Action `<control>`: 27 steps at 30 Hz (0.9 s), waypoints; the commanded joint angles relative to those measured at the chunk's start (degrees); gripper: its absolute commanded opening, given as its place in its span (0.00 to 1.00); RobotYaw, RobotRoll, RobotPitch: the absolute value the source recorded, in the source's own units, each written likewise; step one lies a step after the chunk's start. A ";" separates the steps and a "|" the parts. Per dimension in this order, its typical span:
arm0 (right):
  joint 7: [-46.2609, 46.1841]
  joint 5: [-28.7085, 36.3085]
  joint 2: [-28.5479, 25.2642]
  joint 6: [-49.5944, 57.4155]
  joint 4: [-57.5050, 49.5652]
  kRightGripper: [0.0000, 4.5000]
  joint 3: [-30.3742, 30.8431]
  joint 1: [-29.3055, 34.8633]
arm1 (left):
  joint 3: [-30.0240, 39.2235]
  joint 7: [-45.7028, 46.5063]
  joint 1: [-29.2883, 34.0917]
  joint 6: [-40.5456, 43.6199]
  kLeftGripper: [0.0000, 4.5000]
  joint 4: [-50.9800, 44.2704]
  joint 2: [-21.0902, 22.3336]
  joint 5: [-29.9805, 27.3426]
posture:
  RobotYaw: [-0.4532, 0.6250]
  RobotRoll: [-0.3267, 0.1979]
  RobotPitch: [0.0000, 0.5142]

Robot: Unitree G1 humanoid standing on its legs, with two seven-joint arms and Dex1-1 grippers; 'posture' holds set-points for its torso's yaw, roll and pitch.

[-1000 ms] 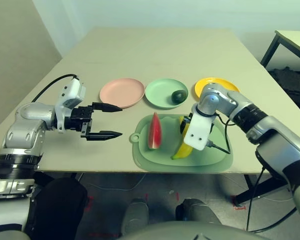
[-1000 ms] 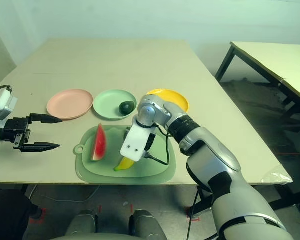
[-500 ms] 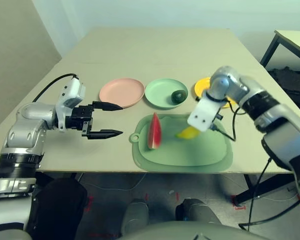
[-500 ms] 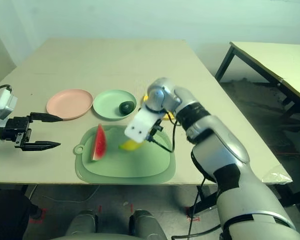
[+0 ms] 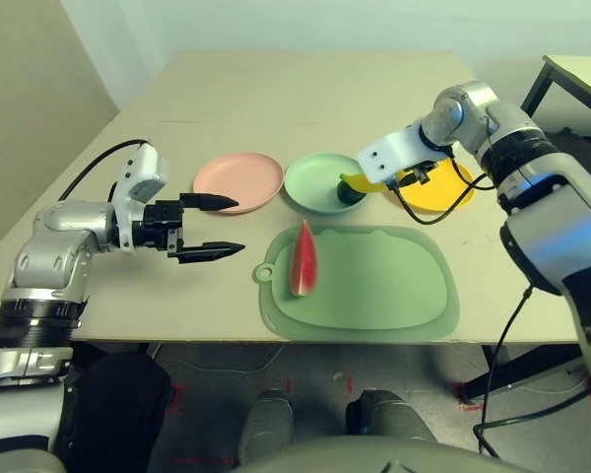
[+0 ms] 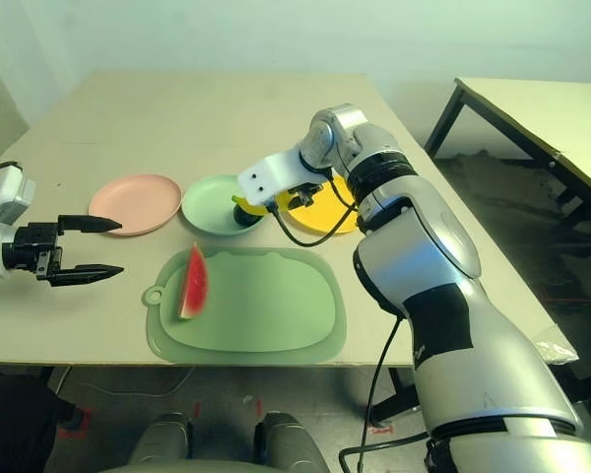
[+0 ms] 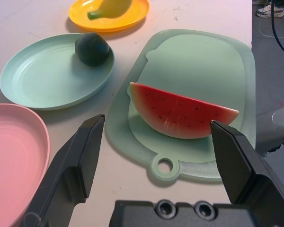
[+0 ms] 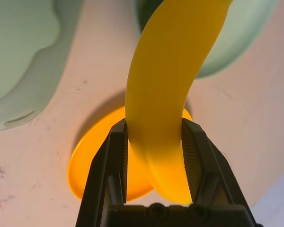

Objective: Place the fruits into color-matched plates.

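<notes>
My right gripper [image 8: 156,137] is shut on the yellow banana [image 8: 168,80] and holds it in the air between the mint green plate [image 5: 315,182] and the yellow plate [image 5: 443,189]. The dark green avocado [image 5: 350,194] lies in the green plate, just under the banana's tip [image 5: 352,181]. The pink plate [image 5: 238,177] is bare. A red watermelon wedge [image 5: 302,259] stands on its rind on the large green mat [image 5: 374,286]. My left gripper [image 5: 238,226] is open, low over the table to the left of the mat, its fingers pointing at the watermelon [image 7: 180,111].
The three plates sit in a row behind the mat. The table's front edge runs just below the mat. A second table [image 6: 532,108] stands off to the right. A black cable [image 5: 414,202] from my right wrist loops over the yellow plate.
My right arm has lifted the banana off the mat and carried it back and up to the plates. The left gripper has stayed open and nearly still.
</notes>
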 commanded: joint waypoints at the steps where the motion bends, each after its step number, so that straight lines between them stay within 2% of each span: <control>1: -1.58 -0.98 -0.07 2.30 1.26 0.36 -1.35 -0.97 | 0.58 0.16 -0.28 0.83 1.00 -1.30 0.75 -0.25 | 0.51 0.62 0.02; 16: -6.14 -2.14 -0.55 10.03 2.90 0.36 -5.13 -0.57 | 0.94 1.28 1.17 2.00 1.00 -3.34 1.18 -0.36 | 0.52 0.62 0.02; 27: -10.63 -6.02 -1.57 14.20 3.68 0.36 -3.87 0.44 | 0.71 2.20 1.36 2.36 1.00 -4.02 0.72 -0.24 | 0.52 0.62 0.01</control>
